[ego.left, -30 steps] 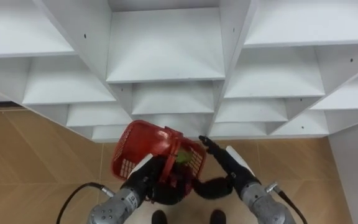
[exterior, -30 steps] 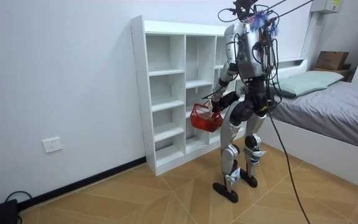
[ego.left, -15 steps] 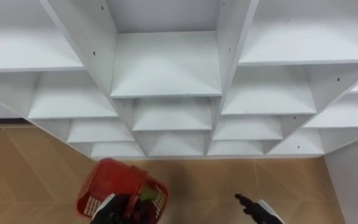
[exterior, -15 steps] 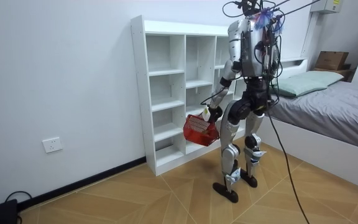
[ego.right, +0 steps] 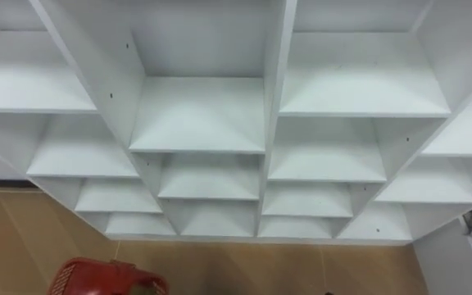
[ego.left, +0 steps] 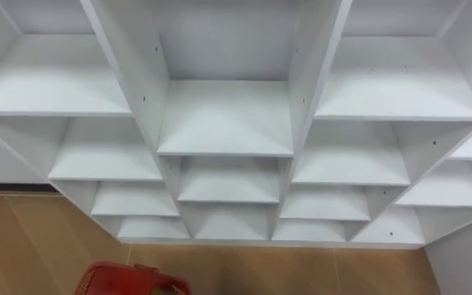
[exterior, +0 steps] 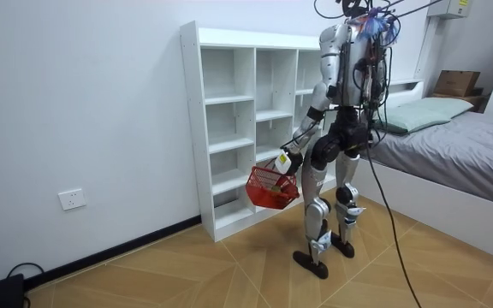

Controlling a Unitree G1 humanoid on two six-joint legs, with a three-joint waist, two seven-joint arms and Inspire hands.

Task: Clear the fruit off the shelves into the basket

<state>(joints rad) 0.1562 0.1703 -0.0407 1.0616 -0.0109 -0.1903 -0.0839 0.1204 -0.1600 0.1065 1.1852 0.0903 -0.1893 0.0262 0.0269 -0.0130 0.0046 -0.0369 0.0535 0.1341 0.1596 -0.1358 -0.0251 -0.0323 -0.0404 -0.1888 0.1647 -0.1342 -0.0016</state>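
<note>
The left hand (exterior: 286, 161) appears curled round the handle of the red basket (exterior: 272, 186), hanging it low beside the closet's (exterior: 190, 120) lower front edge, likely to carry what may be fruit (exterior: 275, 177) upright.

Eye views look down at the close shelf unit (ego.left: 224, 123), shared by the distant room view.

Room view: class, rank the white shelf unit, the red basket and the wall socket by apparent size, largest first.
1. white shelf unit
2. red basket
3. wall socket
</note>
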